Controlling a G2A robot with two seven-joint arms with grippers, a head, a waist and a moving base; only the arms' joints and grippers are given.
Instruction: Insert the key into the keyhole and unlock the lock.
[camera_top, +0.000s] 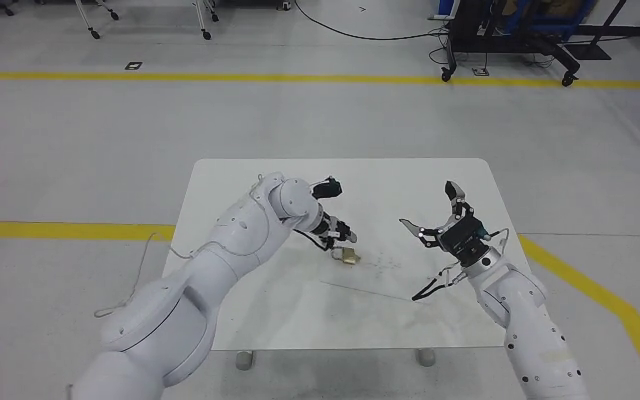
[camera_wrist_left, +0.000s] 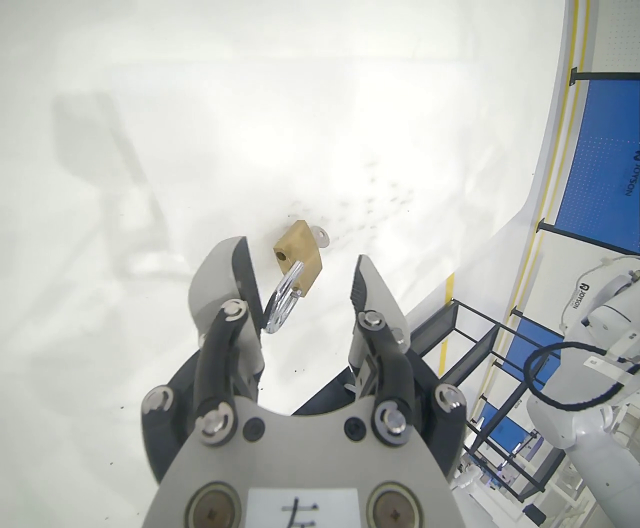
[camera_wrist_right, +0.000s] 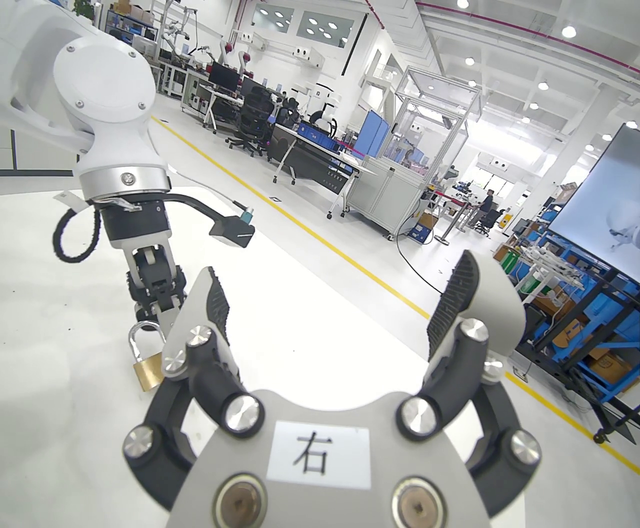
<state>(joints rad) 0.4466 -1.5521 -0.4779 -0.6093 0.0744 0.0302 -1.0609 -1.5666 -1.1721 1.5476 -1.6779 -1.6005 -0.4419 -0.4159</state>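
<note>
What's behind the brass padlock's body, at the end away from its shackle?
A small silver key head pokes out past the padlock. Its blade is covered by the brass body, so whether it sits in the keyhole cannot be seen.

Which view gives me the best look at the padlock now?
Left wrist view: the padlock lies unobstructed, framed by the open left gripper, with shackle and key clear. Right wrist view has it half hidden behind the right gripper; top view shows a tiny brass speck.
</note>
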